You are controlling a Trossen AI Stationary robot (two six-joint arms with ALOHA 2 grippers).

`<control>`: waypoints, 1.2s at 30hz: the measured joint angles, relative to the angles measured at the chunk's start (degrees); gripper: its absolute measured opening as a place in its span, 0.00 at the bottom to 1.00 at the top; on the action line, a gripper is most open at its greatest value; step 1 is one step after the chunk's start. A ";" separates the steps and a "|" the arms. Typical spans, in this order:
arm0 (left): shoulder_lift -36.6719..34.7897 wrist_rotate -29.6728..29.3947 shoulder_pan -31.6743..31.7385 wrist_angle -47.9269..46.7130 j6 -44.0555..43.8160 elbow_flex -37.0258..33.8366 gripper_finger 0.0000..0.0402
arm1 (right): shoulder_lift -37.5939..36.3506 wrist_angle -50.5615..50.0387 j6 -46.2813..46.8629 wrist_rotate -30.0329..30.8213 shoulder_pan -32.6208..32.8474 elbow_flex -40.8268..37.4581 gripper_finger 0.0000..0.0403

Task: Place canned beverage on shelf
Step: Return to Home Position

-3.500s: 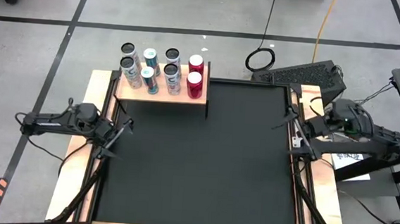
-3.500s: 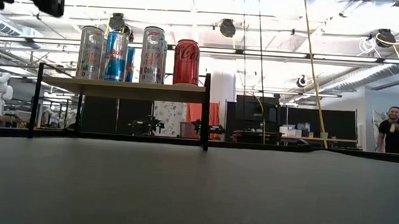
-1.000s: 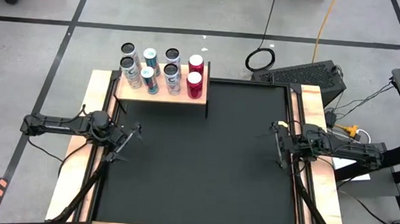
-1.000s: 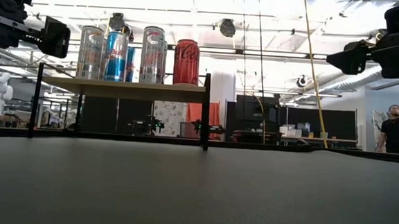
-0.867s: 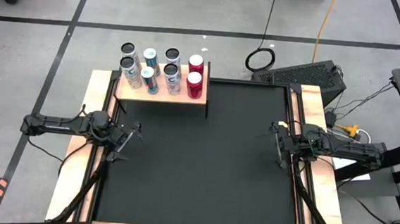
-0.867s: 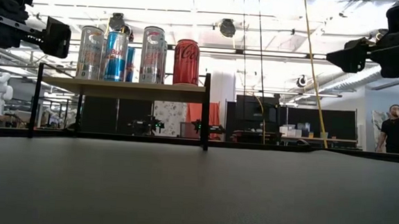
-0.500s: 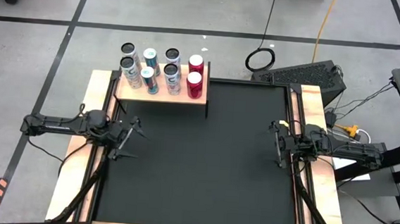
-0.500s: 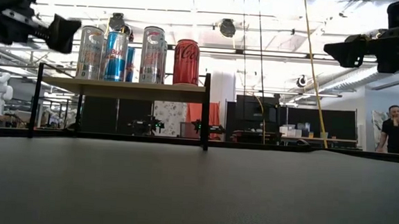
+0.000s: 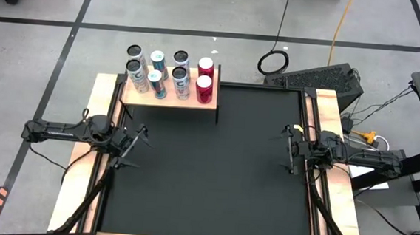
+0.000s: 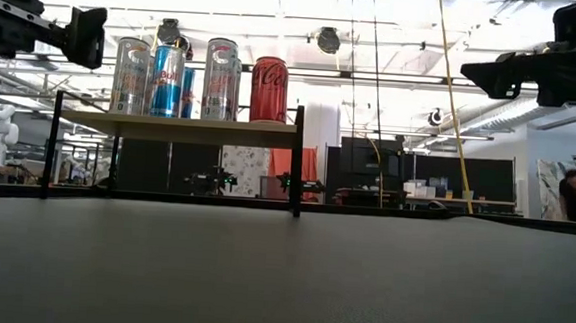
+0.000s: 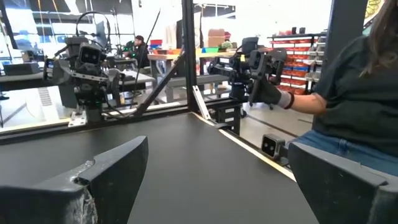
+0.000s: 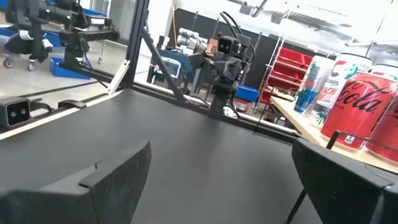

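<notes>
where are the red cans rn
High view: both stand at the right end of the shelf, at the far left corner of the table. One red can is in front beside a white pink can, the other red can directly behind.

White "Cola" script on the red can (image 12: 360, 102) standing on the pale shelf (image 10: 175, 128)

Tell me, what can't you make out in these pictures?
- Low view: back cans mostly hidden behind front cans.
- High view: labels too small; what the back cans stand on is unclear.
- Right wrist view: shelf cut off by the edge.
- Low view: left gripper and right gripper partly cut off by the edges.
</notes>
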 joint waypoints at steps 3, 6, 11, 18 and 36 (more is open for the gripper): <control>-0.02 -1.41 -0.01 0.03 0.04 -0.06 0.97 | 0.02 0.02 -0.10 0.02 0.00 0.00 0.93; 0.00 -6.62 0.00 -1.30 -0.04 -0.96 0.97 | 0.56 0.07 -0.17 0.04 0.00 0.00 0.93; 0.00 -19.33 0.02 -5.52 -4.06 -0.96 0.97 | 2.03 0.07 2.05 1.58 -0.06 0.00 0.93; 0.00 -24.87 0.02 -6.14 -4.38 -0.98 0.97 | 2.72 -0.54 1.73 5.66 -0.13 0.00 0.93; 0.44 -27.46 0.02 -8.64 -5.79 -1.03 0.97 | 7.37 -1.60 2.99 11.94 -0.13 -0.02 0.93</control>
